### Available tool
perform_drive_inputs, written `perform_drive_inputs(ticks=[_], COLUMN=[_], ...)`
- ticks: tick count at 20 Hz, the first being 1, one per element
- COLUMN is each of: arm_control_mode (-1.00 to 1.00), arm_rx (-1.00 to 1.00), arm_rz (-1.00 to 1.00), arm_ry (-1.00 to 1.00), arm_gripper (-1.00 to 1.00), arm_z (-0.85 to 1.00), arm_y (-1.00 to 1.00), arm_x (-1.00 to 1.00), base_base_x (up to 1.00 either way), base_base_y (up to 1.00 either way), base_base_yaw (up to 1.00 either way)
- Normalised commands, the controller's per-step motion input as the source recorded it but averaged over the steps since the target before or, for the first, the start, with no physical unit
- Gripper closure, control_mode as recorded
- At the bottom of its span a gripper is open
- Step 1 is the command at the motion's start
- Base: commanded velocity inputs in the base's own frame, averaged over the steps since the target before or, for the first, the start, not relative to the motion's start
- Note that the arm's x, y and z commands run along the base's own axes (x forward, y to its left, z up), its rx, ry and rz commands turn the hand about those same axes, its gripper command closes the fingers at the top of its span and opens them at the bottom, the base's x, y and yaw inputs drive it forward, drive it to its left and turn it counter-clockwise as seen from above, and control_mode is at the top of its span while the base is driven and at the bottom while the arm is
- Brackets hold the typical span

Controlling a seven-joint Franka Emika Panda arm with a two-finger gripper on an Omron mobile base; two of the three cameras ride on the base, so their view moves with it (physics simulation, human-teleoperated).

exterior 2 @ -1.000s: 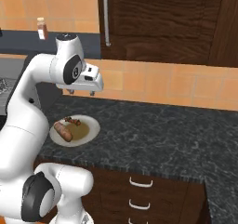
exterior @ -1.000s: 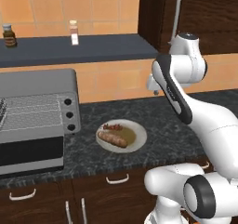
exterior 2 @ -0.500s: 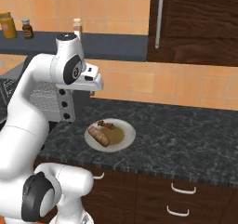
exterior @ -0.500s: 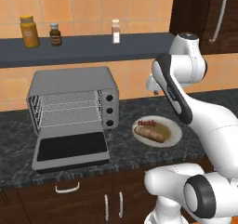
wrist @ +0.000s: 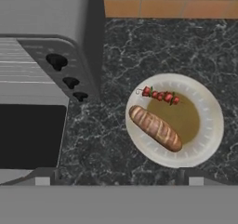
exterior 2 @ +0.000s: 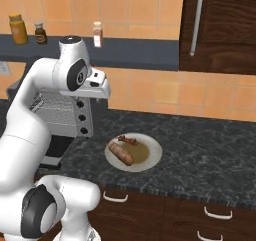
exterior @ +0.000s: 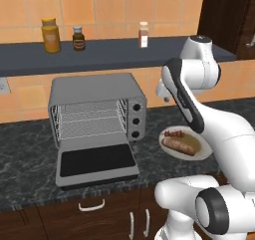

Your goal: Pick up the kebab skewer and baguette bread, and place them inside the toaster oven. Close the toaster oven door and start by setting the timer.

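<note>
Hovering high over worktop, your arm bends forward, claw released, grasping nothing. Below it: plate holds skewer and bread, side by side. Oven just beside plate, door dropped open, racks bare.
</note>
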Motion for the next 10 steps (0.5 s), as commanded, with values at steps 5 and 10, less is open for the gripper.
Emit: perform_drive_inputs(ticks=[5,10], arm_control_mode=[1.0,1.0], arm_rx=[0.0,0.0], arm_rz=[0.0,0.0], arm_ry=[0.0,0.0], arm_gripper=[-1.0,-1.0], arm_z=[0.0,0.0], arm_y=[0.0,0.0], arm_x=[0.0,0.0], base_base_x=[0.46,0.18], base_base_y=[0.0,0.0], base_base_yaw=[0.0,0.0])
